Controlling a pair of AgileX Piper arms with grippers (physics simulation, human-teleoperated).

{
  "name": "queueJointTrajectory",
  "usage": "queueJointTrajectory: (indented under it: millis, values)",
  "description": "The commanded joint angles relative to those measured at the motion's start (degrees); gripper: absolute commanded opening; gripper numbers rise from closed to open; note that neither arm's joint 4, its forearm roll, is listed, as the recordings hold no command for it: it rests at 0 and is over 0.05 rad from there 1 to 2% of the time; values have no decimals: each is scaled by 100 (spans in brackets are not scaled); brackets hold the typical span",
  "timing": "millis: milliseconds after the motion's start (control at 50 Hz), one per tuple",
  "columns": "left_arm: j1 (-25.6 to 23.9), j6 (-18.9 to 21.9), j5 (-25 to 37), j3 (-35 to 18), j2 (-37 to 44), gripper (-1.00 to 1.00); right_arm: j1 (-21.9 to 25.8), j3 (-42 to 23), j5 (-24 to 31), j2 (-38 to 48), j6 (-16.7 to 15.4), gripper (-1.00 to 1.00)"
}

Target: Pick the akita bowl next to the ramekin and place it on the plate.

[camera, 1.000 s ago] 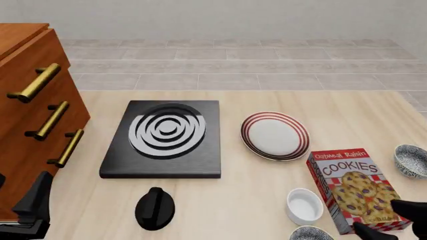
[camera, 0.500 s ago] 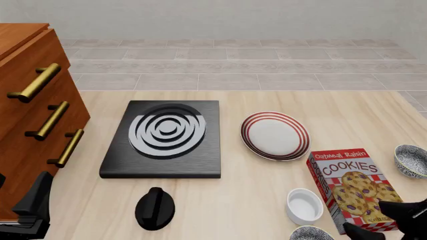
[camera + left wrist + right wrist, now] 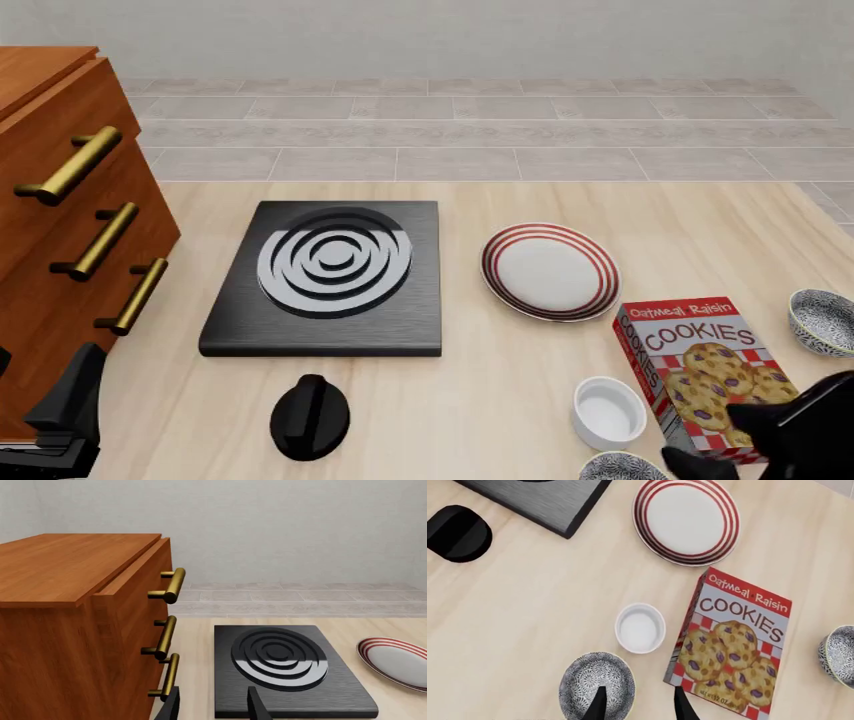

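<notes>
In the front view, the right gripper sits at the near right corner of the bench, dark and partly cut off by the frame edge. The target bowl shows only its far rim at the bottom edge, just on the near side of the ramekin and to the left of the right gripper. The twin bowl lies well apart at the right edge, beyond the cookie box, so it is not the one to take. The plate lies farther across the bench, beyond the ramekin. The left gripper rests at the near left corner by the drawer cabinet, far from everything that matters; the right arm is clearly the nearer.

In the left wrist view, the left gripper's 2 fingertips stand apart with nothing between them, facing the black slab.

In the right wrist view, the right gripper is spread and empty, 1 fingertip over the bowl near its rim, the other just outside it toward the cookie box. The ramekin sits just beyond the bowl, and the plate lies farther on, roughly along the line the fingers point. The bowl's rim appears to lie between the fingers, so the descent likely needs little sideways correction.
</notes>
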Motion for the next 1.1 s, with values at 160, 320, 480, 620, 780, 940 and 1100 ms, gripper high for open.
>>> queueJointTrajectory:
  millis: [160, 320, 480, 620, 780, 940, 1100]
  values:
    - [0, 0, 0, 0, 0, 100, 17, 377, -510, 404, 3, 100]
    - [0, 0, 0, 0, 0, 100, -51, 465, -846, 708, -34, 100]
    - [0, 0, 0, 0, 0, 100, -103, 657, -879, 609, -8, 100]
    - [0, 0, 0, 0, 0, 100, -91, 774, -863, 530, 37, 100]
    - [0, 0, 0, 0, 0, 100, -66, 834, -872, 526, 70, 100]
    - [0, 0, 0, 0, 0, 100, -40, 951, -842, 430, 110, 100]
    - [0, 0, 0, 0, 0, 100, -54, 1003, -973, 546, 93, 100]
